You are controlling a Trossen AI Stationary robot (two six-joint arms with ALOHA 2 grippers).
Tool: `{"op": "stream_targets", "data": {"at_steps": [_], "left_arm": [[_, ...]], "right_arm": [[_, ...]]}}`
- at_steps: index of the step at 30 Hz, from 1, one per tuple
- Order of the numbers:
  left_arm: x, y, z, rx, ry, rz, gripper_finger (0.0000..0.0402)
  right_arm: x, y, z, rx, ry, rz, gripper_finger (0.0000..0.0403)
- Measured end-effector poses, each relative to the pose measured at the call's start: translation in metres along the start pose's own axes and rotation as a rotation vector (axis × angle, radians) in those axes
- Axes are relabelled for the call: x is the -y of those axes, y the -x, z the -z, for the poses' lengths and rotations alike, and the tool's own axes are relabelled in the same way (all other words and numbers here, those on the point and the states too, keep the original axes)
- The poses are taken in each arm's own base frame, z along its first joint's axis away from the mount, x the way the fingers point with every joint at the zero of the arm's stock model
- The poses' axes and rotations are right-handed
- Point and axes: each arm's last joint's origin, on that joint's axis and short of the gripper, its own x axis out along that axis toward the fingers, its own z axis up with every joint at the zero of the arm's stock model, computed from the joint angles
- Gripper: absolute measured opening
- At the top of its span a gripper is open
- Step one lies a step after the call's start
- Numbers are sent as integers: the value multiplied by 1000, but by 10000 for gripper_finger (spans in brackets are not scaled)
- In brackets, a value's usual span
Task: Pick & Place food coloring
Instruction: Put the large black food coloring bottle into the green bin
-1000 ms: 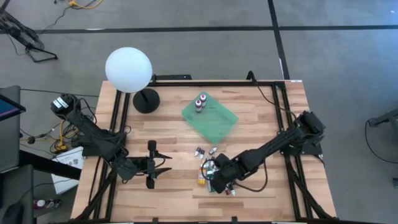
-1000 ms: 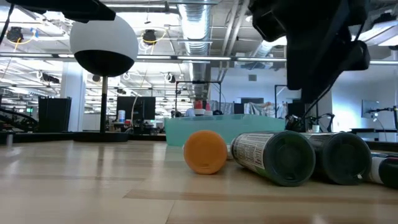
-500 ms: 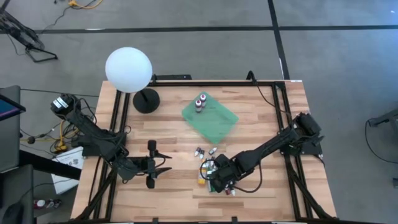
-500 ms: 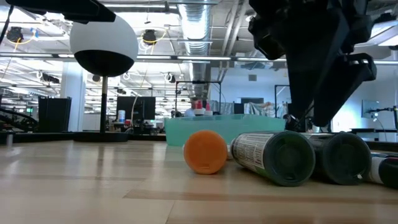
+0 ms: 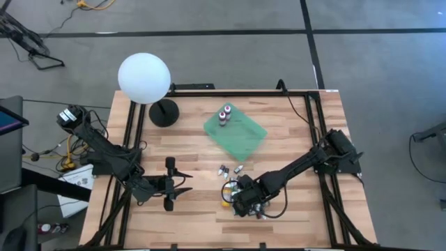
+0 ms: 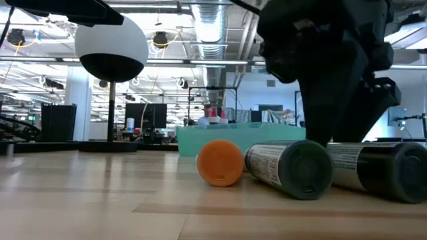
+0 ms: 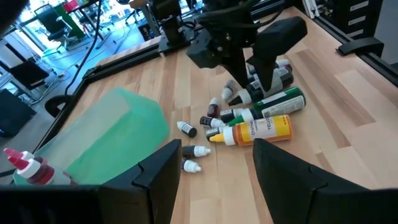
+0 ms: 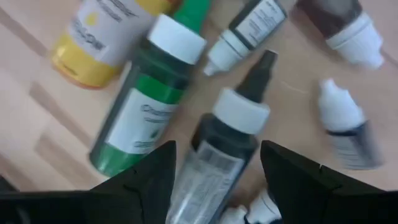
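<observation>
While over food coloring (image 5: 240,193) | R gripper (image 8: 214,180) wide apart, empty | L gripper (image 5: 182,184) apart, idle

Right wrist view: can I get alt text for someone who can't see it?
The right end effector, fingers open, hovers over a dark bottle lying on the wooden table. Beside it lie a green bottle and a yellow one, with smaller white-capped bottles scattered around.
</observation>
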Motion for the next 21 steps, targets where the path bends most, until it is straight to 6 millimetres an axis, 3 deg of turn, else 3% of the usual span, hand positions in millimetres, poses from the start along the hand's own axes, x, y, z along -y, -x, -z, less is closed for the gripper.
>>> {"op": "stream_targets", "data": {"at_steps": [21], "left_arm": [[-3,-2,0,-3,17,-13,194]], "right_arm": [[9,1,1,-37,290,82,225]]}}
